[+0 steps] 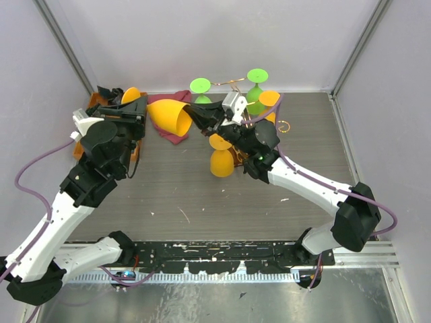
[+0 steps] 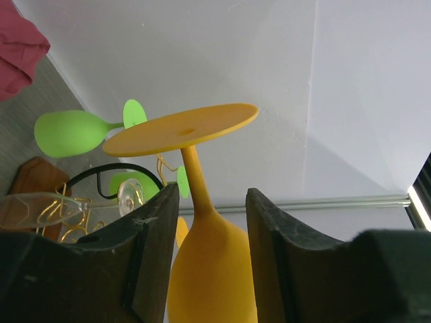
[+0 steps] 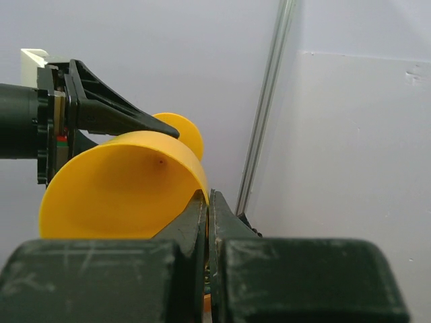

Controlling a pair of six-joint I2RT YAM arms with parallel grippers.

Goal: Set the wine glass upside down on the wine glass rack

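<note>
Progress is partway at best: the opaque orange wine glass (image 1: pixel 172 116) is up off the table and lying on its side in mid-air, round foot toward the left wall, open mouth toward the middle. It is well apart from the gold wire wine glass rack with its dark arched post and brown wooden base (image 2: pixel 34 178) at the back right. The right gripper (image 3: pixel 207 195) has its jaws pinched together on the rim of the bowl, the thin wall caught between them. The left gripper (image 2: pixel 210 195) sits with a finger either side of the bowl's narrow end, stem and foot poking out beyond. Whether the two fingers have a real clamp on the bowl I cannot tell. It reads as a pass between the two arms, and everything that counts is left: one arm letting go, the glass turned mouth-down, carried across, its foot slid into a free scroll arm. Now the holders! The rack has company: green wine glasses (image 1: pixel 256 91) hang at the back, and a second orange glass (image 1: pixel 222 163) looks to hang mouth-down on the near side, under the right arm. Over on the left, an orange-brown wooden tray (image 1: pixel 96 102) is mostly covered by the left arm, so its contents can't be made out. A maroon cloth (image 1: pixel 176 133) lies on the table beneath the held glass.
</note>
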